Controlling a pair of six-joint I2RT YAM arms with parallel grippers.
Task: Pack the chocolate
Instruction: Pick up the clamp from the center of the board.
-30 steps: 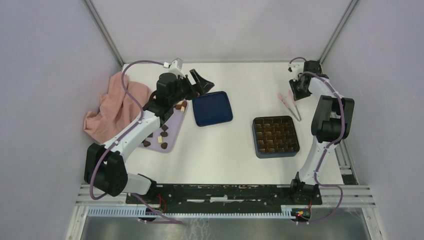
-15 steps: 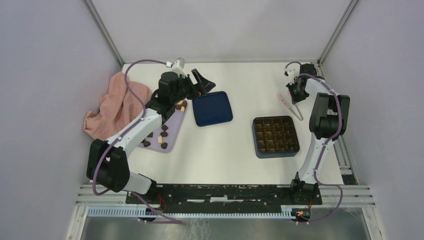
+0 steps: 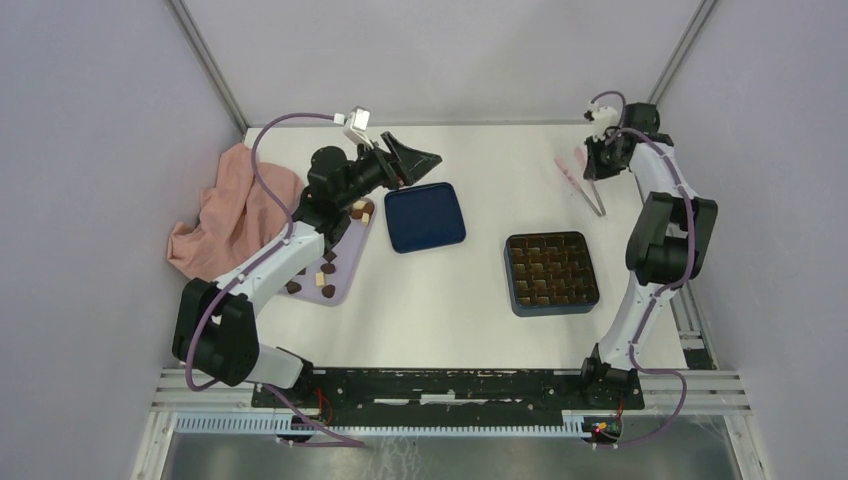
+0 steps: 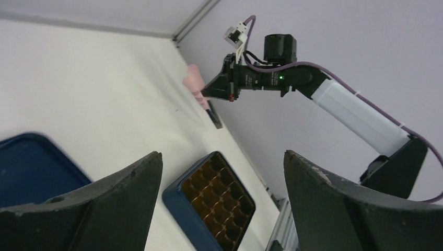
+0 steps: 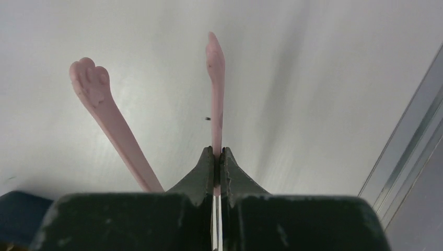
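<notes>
left gripper (image 4: pixel 222 155) spread, off the surface | right gripper (image 5: pixel 216 151) pinching one leg of tongs (image 5: pixel 214 78), far-right corner | chocolate (image 3: pixel 327 268) on tray (image 3: pixel 340 292) under left arm, well apart from tongs | box (image 3: pixel 551 273) nearer right arm

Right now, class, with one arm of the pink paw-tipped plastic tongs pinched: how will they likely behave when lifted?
The pink plastic tongs look thin, so probably light. The right gripper pinches one narrow arm, so they may pivot or slip. The free paw-tipped arm splays out, suggesting springy, not floppy.
</notes>
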